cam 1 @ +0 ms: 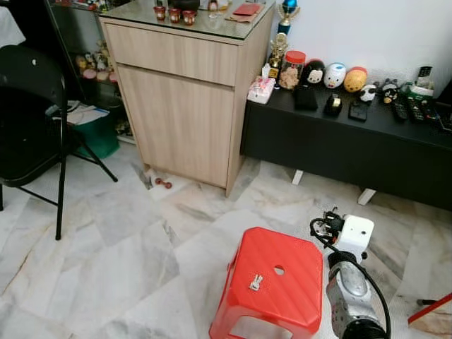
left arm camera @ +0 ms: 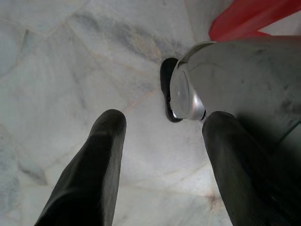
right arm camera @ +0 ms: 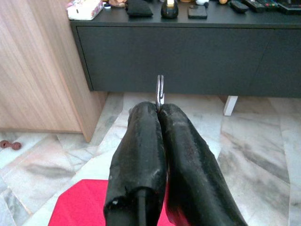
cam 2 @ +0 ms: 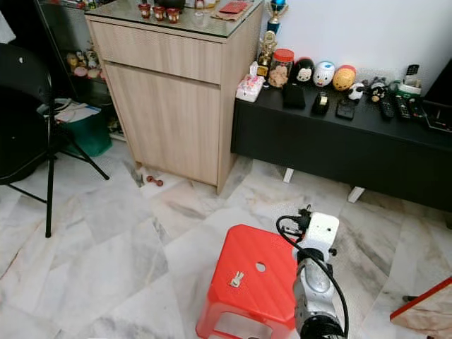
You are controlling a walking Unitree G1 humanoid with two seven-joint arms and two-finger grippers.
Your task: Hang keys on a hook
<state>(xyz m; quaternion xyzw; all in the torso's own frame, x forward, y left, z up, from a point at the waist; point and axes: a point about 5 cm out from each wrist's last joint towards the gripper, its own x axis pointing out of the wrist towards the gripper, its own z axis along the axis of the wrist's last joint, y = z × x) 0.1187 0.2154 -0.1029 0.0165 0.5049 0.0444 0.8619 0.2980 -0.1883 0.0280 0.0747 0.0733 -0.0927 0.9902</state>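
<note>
Key ring pinched in right jaws; left jaws wide above floor.

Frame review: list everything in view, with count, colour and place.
stool: one, red, floor, near front
small metal item: one, silver, on stool top; maybe keys
metal ring: one, silver, pinched in right claw
cabinet: one, light wood, back left
low console: one, black, right of cabinet
folding chair: one, black, far left
round toys: three; black, white, orange; on console
jar: one, red lid, on console
left claw: open, above floor
right claw: shut on ring
</note>
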